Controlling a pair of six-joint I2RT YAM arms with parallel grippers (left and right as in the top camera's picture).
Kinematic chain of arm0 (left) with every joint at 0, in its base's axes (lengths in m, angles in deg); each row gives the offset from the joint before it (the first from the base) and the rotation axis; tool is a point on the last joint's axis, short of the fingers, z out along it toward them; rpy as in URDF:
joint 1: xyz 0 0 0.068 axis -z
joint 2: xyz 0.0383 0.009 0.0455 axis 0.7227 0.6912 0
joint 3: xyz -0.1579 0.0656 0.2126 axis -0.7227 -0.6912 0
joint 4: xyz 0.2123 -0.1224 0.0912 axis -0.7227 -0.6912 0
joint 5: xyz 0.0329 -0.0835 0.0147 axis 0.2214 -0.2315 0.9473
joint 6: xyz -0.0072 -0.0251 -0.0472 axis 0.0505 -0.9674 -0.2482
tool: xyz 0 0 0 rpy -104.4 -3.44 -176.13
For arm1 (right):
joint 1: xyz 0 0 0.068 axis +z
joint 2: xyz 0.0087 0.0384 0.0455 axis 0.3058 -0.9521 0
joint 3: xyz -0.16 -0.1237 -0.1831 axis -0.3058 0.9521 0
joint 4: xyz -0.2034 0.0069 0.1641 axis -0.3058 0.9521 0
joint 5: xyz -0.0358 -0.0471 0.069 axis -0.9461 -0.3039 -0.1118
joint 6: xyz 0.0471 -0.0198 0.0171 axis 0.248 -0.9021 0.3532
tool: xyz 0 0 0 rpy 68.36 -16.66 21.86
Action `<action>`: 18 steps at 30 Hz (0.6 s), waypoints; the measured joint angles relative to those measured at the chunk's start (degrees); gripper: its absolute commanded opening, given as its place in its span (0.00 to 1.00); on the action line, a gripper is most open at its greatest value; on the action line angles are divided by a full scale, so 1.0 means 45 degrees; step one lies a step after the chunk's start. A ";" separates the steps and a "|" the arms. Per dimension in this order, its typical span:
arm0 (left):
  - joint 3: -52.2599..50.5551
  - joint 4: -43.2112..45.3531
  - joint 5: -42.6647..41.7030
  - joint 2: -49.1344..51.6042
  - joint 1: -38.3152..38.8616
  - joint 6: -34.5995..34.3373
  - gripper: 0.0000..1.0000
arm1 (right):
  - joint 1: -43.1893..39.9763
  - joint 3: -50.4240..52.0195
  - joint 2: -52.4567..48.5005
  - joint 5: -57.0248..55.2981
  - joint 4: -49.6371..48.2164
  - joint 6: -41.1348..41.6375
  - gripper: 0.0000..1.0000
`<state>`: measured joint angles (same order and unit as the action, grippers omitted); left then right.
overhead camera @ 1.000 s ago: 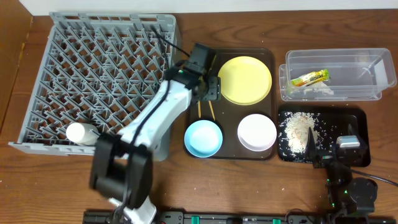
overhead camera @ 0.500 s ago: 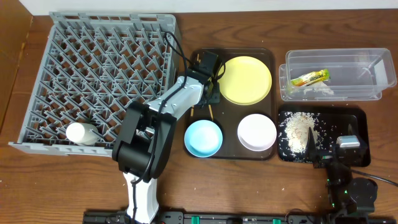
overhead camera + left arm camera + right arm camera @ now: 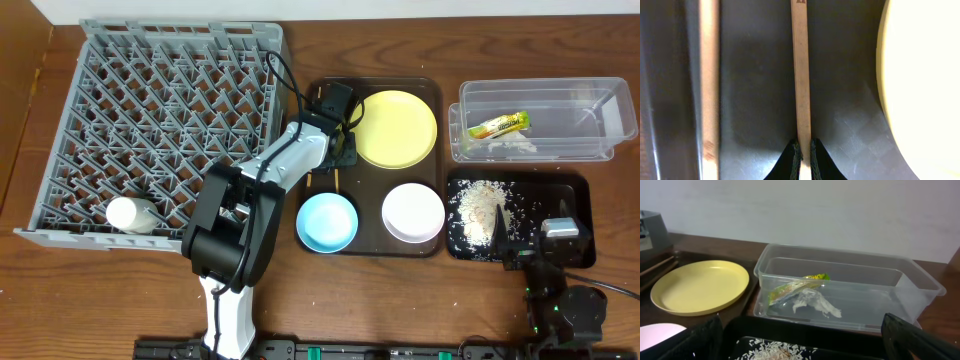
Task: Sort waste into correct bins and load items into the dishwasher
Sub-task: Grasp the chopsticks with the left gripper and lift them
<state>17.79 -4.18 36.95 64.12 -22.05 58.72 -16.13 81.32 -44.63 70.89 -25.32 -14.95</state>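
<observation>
My left gripper (image 3: 336, 143) is down on the dark brown tray, shut on one wooden chopstick (image 3: 801, 75) that runs straight out from its jaws (image 3: 804, 152). The second chopstick (image 3: 710, 80) lies parallel to it on the left. The yellow plate (image 3: 393, 128) lies just right of the gripper. A light-blue bowl (image 3: 327, 222) and a white bowl (image 3: 413, 212) sit in front. The wrapper (image 3: 498, 125) and tissue (image 3: 512, 146) lie in the clear tub (image 3: 545, 95). Crumbs (image 3: 480, 210) lie in the black tray (image 3: 575, 190). My right gripper (image 3: 530, 238) stands open above that tray, holding nothing.
The grey dish rack (image 3: 160, 120) fills the left side, and a white rounded object (image 3: 133, 214) lies at its front edge. The brown serving tray (image 3: 375, 85) holds the dishes. The left arm stretches across the rack's right front corner.
The left arm swung its elbow in and the gripper settled onto the tray. Its jaws then closed on the chopstick. The right arm has not moved.
</observation>
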 measured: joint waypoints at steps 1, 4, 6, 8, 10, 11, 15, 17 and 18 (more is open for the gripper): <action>0.0005 -0.0141 -0.0083 -0.0029 -0.0005 0.0005 0.08 | 0.0000 0.0000 0.0000 0.0000 0.0000 0.0000 0.99; 0.0005 -0.0665 -0.0185 -0.0316 -0.0029 0.0010 0.08 | 0.0000 0.0000 0.0000 0.0000 0.0000 0.0000 0.99; 0.0005 -0.0879 -0.0185 -0.0991 -0.0136 0.0087 0.08 | 0.0000 0.0000 0.0000 0.0000 0.0000 0.0000 0.99; 0.0015 -0.1059 -0.0155 -0.1841 -0.0345 0.0277 0.08 | 0.0000 0.0000 0.0000 0.0000 0.0005 0.0000 0.99; 0.0087 -0.1423 0.0039 -0.2822 -0.0636 0.0534 0.08 | 0.0000 0.0000 0.0000 0.0000 0.0000 0.0000 0.99; 0.0189 -0.1695 0.0291 -0.3317 -0.0801 0.0729 0.08 | 0.0000 0.0000 0.0000 0.0000 0.0000 0.0000 0.99; 0.0432 -0.2773 0.1554 -0.4634 -0.1486 0.1671 0.08 | 0.0000 0.0000 0.0000 0.0000 0.0000 0.0000 0.99; 0.0437 -0.3109 0.2108 -0.4794 -0.1870 0.2215 0.08 | 0.0000 0.0000 0.0000 0.0000 0.0000 0.0000 0.99; 0.0437 -0.3220 0.2336 -0.4755 -0.2093 0.2569 0.08 | 0.0000 0.0000 0.0000 0.0000 0.0000 0.0000 0.99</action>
<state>19.76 -18.67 47.46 42.72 -31.47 70.28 -16.13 81.32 -44.63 70.89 -25.32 -14.95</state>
